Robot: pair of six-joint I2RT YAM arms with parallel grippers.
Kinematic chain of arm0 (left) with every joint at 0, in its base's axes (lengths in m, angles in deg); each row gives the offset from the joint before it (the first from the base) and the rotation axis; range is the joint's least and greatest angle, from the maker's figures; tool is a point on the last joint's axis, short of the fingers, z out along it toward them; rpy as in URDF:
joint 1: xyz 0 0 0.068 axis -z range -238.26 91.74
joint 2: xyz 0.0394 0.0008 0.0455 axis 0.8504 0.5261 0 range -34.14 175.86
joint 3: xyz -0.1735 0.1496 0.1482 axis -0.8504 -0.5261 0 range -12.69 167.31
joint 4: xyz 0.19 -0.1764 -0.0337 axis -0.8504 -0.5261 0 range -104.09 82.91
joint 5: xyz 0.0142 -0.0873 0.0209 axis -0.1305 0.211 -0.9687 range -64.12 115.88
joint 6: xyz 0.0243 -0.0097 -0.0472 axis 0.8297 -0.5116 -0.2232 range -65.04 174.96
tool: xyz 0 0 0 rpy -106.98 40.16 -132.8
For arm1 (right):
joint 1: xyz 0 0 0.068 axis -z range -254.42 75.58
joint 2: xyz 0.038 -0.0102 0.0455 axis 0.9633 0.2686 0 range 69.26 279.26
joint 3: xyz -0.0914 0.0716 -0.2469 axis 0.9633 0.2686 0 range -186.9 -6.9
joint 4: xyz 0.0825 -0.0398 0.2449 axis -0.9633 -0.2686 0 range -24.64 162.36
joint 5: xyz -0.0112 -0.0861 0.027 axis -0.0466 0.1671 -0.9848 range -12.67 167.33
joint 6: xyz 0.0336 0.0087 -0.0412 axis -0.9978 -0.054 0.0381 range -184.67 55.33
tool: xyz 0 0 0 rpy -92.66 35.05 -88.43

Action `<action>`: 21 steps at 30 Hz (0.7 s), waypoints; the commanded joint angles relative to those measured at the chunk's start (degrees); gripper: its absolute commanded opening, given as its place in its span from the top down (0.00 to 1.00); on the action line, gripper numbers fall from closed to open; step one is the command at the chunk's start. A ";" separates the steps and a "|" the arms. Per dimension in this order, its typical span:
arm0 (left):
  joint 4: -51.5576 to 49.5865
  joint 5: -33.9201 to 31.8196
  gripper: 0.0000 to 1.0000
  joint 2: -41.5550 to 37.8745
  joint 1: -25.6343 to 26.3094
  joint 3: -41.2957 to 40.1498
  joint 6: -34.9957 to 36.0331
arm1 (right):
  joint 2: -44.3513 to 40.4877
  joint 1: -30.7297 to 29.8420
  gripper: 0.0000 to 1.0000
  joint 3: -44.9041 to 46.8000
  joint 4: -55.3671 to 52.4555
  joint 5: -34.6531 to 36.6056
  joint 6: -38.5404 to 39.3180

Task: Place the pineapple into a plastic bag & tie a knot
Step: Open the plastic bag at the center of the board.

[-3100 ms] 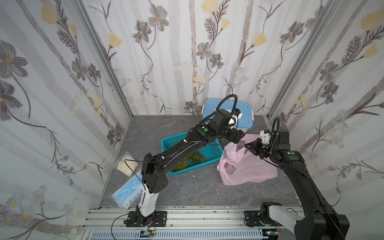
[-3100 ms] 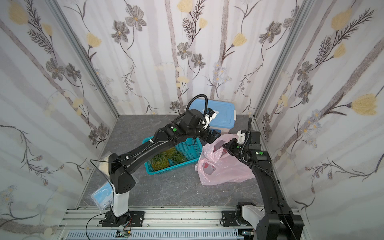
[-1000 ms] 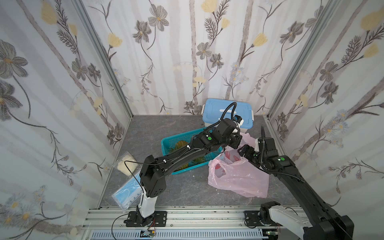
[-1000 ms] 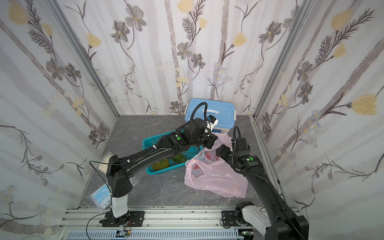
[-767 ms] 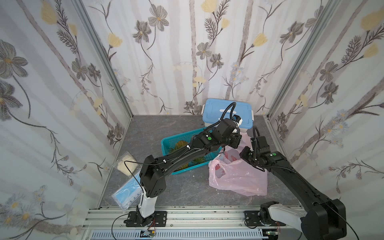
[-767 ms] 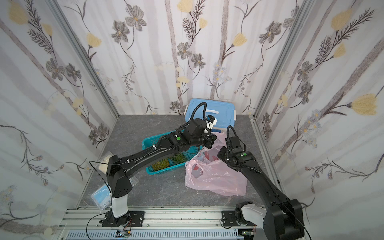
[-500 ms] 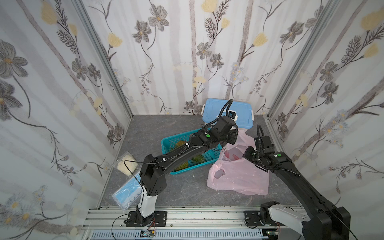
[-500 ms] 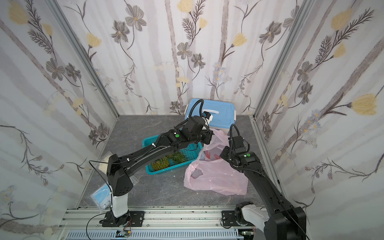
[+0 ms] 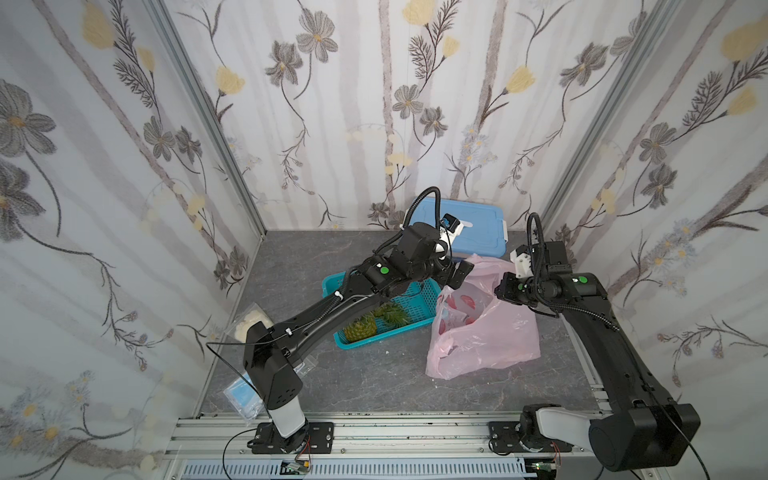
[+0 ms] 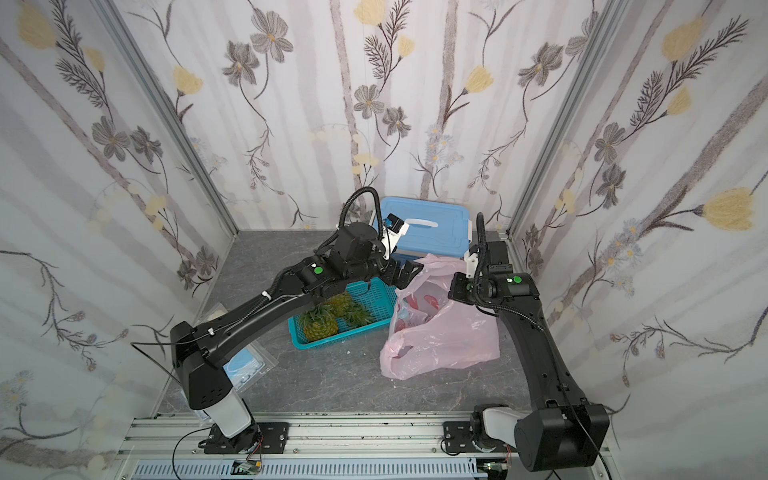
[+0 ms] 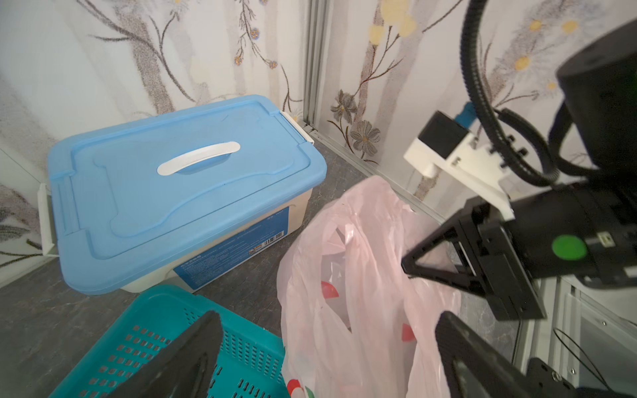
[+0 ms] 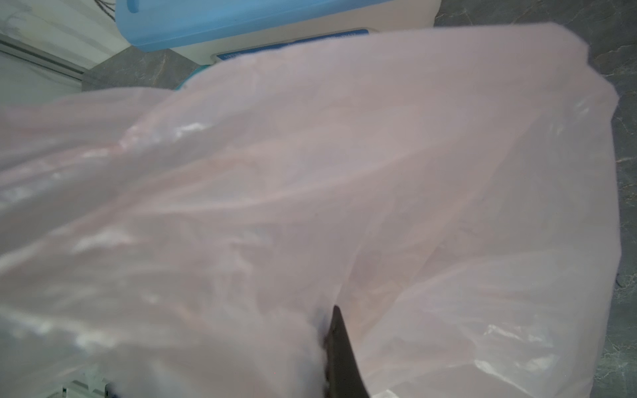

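Bag-opening step: my right gripper [image 9: 505, 289] is pinched shut on the plastic bag's [image 9: 486, 336] rim, holding its mouth up. My left gripper [image 9: 456, 273] hangs wide apart beside it. The pineapple [image 9: 360, 329] lies in the teal basket [image 9: 331, 286]; I judge my left should fetch it next.

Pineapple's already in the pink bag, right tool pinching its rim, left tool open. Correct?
No: the pineapple lies in the teal basket, beside the plastic bag, as both top views show. The right tool does pinch the bag's rim, and the left tool is open.
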 commanded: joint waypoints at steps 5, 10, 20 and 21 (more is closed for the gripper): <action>-8.07 3.27 0.00 -9.39 0.04 -7.08 4.41 | 3.79 1.22 1.00 -3.63 -3.21 -5.89 1.19; -9.16 0.21 0.00 -13.04 -0.30 -10.65 3.31 | 5.60 1.57 1.00 -4.36 -4.16 -2.27 -0.99; -18.98 -5.66 0.00 -17.46 -3.04 -8.57 -6.19 | 3.86 6.93 1.00 -5.16 -8.36 11.97 -7.71; -22.37 -11.50 0.00 -17.76 -3.64 -7.45 -11.50 | 3.66 7.28 1.00 -4.87 -8.15 11.95 -7.89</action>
